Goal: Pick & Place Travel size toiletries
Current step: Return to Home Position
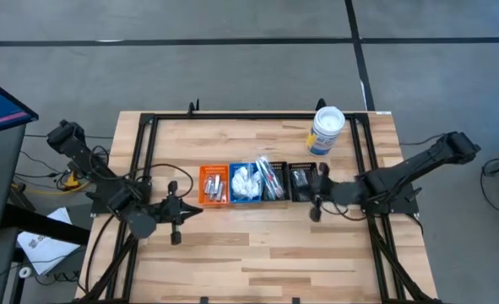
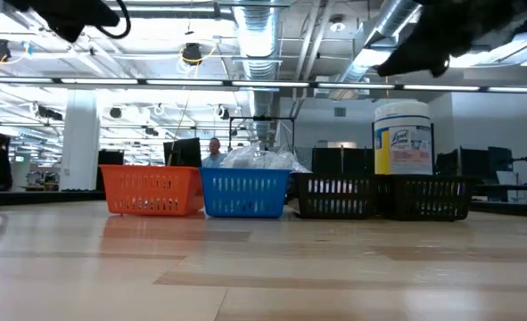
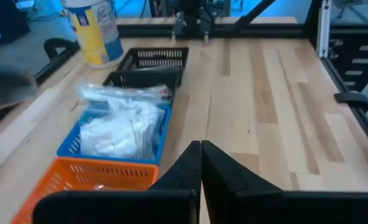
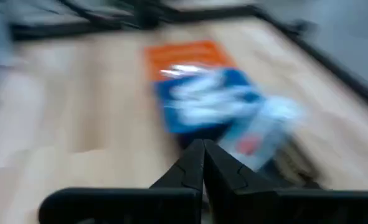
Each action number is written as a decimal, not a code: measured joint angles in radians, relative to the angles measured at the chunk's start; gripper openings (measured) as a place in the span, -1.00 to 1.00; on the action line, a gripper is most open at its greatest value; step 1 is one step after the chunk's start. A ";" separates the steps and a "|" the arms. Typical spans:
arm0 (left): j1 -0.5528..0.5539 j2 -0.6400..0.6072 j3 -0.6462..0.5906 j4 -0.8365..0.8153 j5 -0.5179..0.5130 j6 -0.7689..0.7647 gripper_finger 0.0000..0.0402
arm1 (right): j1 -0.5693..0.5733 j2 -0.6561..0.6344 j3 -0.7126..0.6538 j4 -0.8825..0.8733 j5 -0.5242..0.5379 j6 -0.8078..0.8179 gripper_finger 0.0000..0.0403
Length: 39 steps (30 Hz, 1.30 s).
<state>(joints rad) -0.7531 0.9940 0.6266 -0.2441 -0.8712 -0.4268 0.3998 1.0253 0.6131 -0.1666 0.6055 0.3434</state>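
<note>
We find the travel size toiletries (image 1: 246, 179) sorted into a row of four small bins across the middle of the bench (image 1: 257, 253). Reading the high view from 9 o'clock to 3 o'clock:

- The orange bin (image 2: 152, 189) holds silvery sachets (image 1: 215, 184).
- The blue bin (image 2: 245, 192) is heaped with white crinkly packets (image 3: 118, 130).
- The left black bin (image 2: 336, 196) carries slim clear-wrapped sticks (image 1: 271, 179).
- The right black bin (image 2: 428, 198) has small dark pieces that we cannot make out.

The bins stand side by side; we cannot tell whether they touch. The white tub (image 1: 326, 129) stands upright at 1 o'clock from the row, near it but apart.

The left claw (image 3: 200, 148) hovers at 7 o'clock from the orange bin, near it. It is clenched on nothing, its fingers pressed together. The right claw (image 4: 203, 148) is at the 3 o'clock end of the row, just beside the right black bin, likewise clenched and empty.
</note>
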 joint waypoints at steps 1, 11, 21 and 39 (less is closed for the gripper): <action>-0.006 -0.002 0.000 0.003 -0.004 0.002 -1.00 | -0.014 -0.035 -0.062 0.101 -0.076 -0.046 -1.00; 0.005 0.028 -0.001 0.009 -0.062 0.030 -1.00 | -0.156 -0.306 -0.404 0.647 -0.454 -0.273 -1.00; 0.022 0.028 -0.001 0.017 -0.065 0.031 -1.00 | -0.277 -0.411 -0.537 0.741 -0.558 -0.267 -1.00; 0.022 0.014 -0.001 0.017 -0.133 0.076 -1.00 | -0.410 -0.858 -0.606 0.459 -0.523 -0.265 -1.00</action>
<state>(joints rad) -0.7313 1.0077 0.6254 -0.2268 -1.0037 -0.3509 -0.0100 0.1676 0.0074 0.2922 0.0829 0.0784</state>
